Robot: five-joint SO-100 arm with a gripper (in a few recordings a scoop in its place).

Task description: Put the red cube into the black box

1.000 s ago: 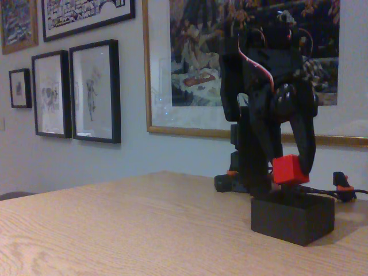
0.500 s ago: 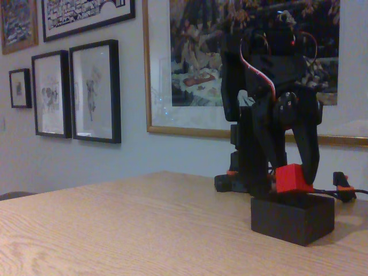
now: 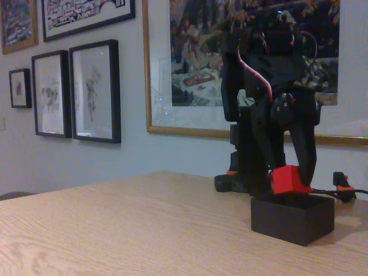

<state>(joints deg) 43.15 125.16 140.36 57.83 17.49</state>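
A black robot arm stands at the right of a pale wood-grain counter (image 3: 115,230), its hand (image 3: 286,178) pointing down over a low, matte black rectangular box (image 3: 292,217). A small bright red matte cube (image 3: 289,179) sits pinched between the two dark fingers (image 3: 305,155), slightly tilted, just above the box's open top; whether its bottom edge touches the rim cannot be told. A red wire (image 3: 253,63) curves down the arm's upper part. Behind, a grey wall carries black-framed prints (image 3: 95,91) on the left and a large gold-framed painting (image 3: 190,63) behind the arm.
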